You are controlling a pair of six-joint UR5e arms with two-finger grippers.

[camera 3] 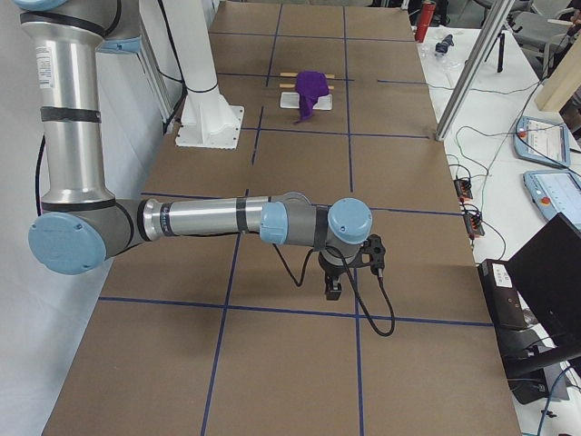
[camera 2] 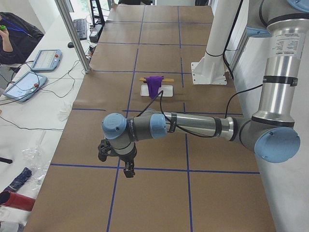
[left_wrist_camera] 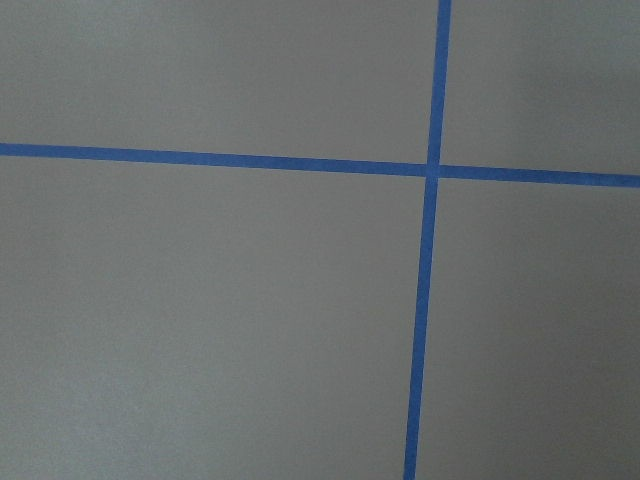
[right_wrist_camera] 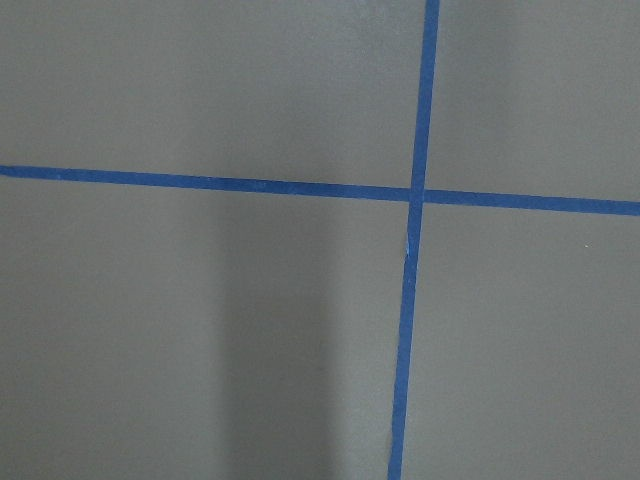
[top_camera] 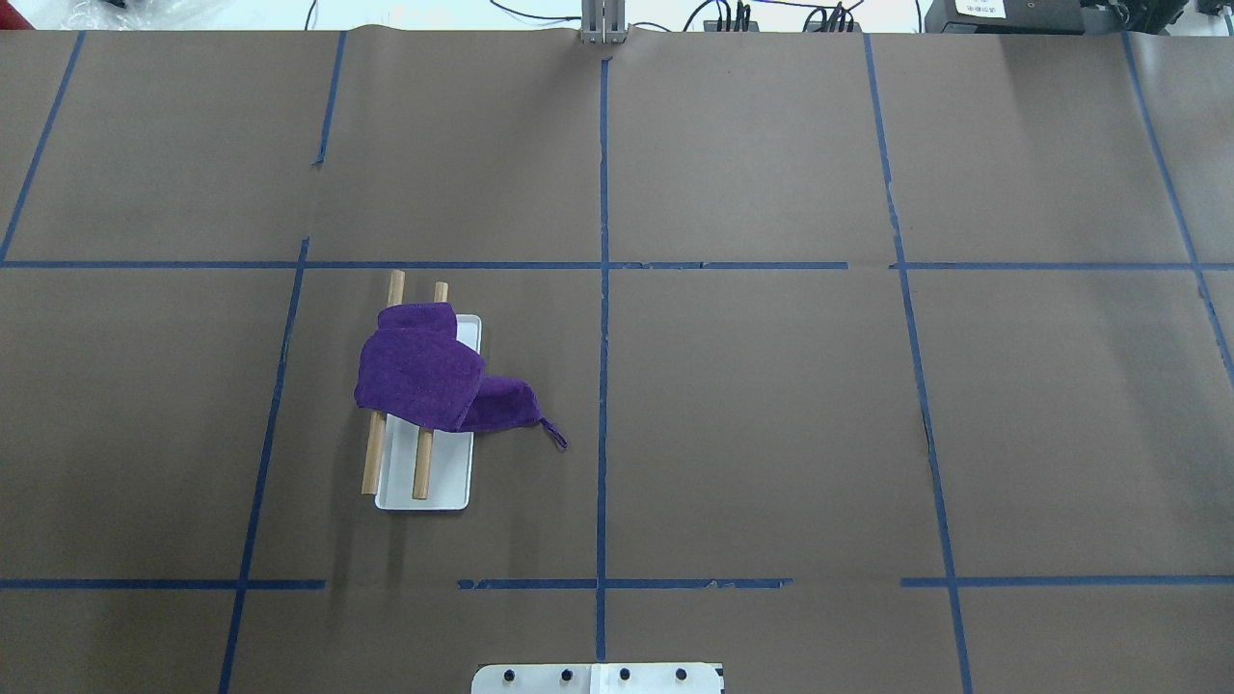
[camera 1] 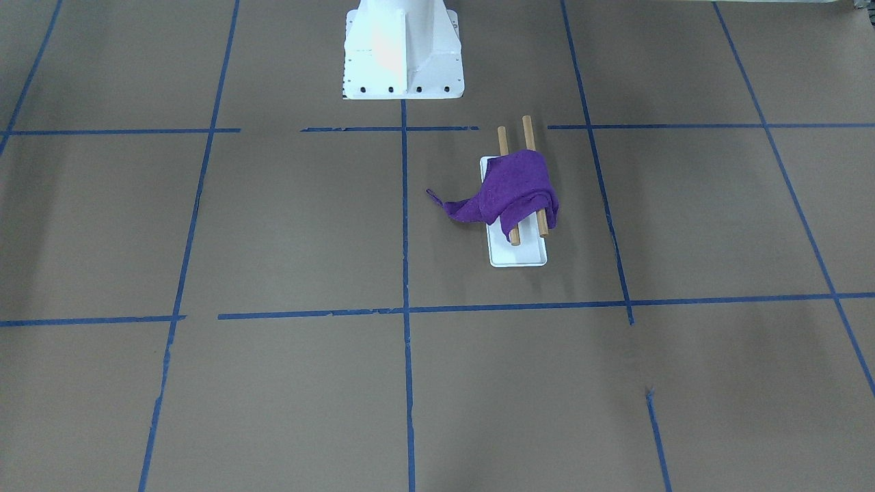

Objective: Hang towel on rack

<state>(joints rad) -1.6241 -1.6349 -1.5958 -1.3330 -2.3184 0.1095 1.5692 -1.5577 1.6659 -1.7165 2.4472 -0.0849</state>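
"Towel first; where does it lie?"

"Over the rack; it is a purple cloth draped across both wooden rods; it covers their middle stretch, and the rod ends stick out bare at either side; one corner trails off the rack's side and down onto the desk, toward the centre tape line; that corner ends in a small loop."

"And the rack itself?"

"Its flat white base rests on the brown paper, on the robot's left half of the desk, a little out from the white pedestal; the rods sit level and parallel above the base."

"What of the arms?"

"Both are well apart from the rack; each reaches out over the desk toward its own end; the left fingers point down high above a blue tape line; the right fingers hang likewise beside another; both are clear of towel and rack."

"Wide or narrow?"

"I cannot tell for either pair; they show only in the two side views, small and dark."

"The wrist cameras?"

"Each sees brown paper and a crossing of blue tape; a soft shadow lies across the right one's view."
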